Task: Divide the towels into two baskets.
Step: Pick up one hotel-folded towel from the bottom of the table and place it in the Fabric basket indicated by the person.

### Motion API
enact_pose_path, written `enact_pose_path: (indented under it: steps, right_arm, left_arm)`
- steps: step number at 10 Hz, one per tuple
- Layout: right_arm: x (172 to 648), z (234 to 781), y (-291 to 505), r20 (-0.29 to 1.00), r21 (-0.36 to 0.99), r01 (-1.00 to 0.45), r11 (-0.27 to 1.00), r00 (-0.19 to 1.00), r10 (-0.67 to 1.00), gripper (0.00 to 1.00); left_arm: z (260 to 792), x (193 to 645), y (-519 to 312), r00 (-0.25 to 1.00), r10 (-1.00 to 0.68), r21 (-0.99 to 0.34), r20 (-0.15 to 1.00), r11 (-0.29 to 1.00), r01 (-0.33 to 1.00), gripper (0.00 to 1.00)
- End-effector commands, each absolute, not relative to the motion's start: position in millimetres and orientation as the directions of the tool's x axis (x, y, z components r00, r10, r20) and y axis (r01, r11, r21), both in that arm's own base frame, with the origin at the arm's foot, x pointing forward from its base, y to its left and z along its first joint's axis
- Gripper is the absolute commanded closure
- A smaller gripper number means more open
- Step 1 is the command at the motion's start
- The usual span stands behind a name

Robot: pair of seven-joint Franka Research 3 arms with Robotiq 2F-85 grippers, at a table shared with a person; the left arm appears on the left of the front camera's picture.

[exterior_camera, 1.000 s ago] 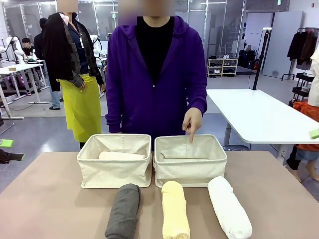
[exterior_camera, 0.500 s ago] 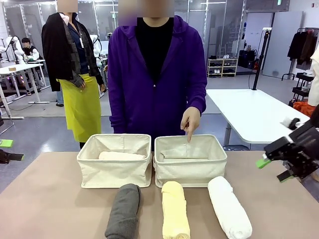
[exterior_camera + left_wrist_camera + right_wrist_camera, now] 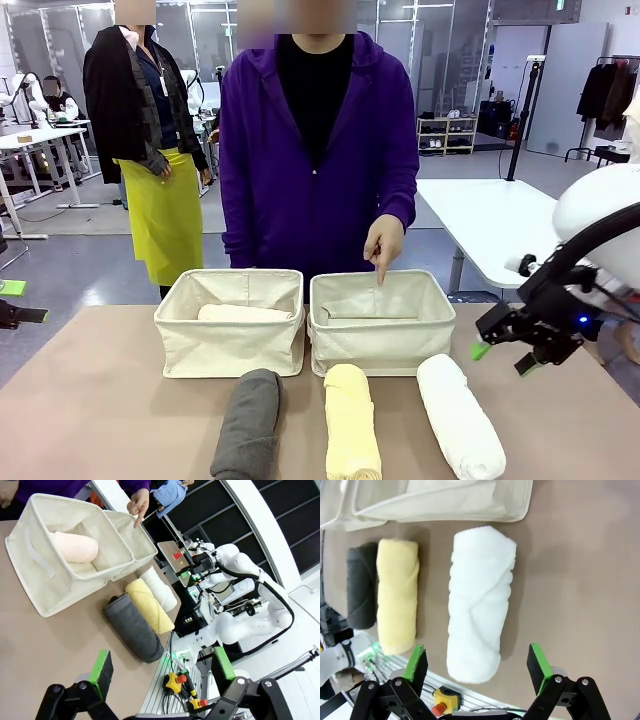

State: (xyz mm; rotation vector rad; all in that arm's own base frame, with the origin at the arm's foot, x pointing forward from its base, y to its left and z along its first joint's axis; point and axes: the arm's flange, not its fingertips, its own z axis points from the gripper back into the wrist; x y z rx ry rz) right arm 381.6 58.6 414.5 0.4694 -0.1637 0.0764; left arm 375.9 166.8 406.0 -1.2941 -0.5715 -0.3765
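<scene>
My right jaws, open and empty, have swung lower and nearer since a moment ago, now just right of the white towel (image 3: pixel 460 415) on the table (image 3: pixel 100 400) before the right basket (image 3: pixel 380 340).

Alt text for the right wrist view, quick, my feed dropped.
The open right gripper is aimed at the white towel, a roll lying on the table. The yellow towel and grey towel lie alongside it, a basket beyond their ends.

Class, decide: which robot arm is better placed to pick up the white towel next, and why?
Right. The right gripper, open, hangs close above the white towel, aimed at it; from the left gripper, the grey towel and yellow towel lie between.
</scene>
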Motion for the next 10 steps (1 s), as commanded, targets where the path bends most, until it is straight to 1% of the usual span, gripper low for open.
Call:
enact_pose_path:
  steps: [1, 3, 5, 10]
  right_arm:
    - [368.8, 378.4, 82.3, 0.173, 0.366, -0.061, 0.929, 0.985, -0.003, 0.00]
    - [370.4, 362.2, 96.7, 0.167, 0.337, -0.075, 0.939, 0.986, 0.019, 0.00]
    - [370.7, 345.6, 106.6, 0.168, 0.317, -0.061, 0.947, 0.986, 0.008, 0.00]
    - [360.4, 305.0, 132.8, 0.173, 0.271, -0.083, 0.959, 0.984, 0.036, 0.00]
  left_arm:
    - [412.2, 373.3, 167.1, 0.814, 0.055, -0.798, 0.578, 0.246, 0.550, 0.00]
    - [412.2, 373.3, 167.1, 0.814, 0.055, -0.798, 0.578, 0.246, 0.550, 0.00]
    - [412.2, 373.3, 167.1, 0.814, 0.055, -0.798, 0.578, 0.246, 0.550, 0.00]
    - [412.2, 373.3, 167.1, 0.814, 0.055, -0.798, 0.578, 0.246, 0.550, 0.00]
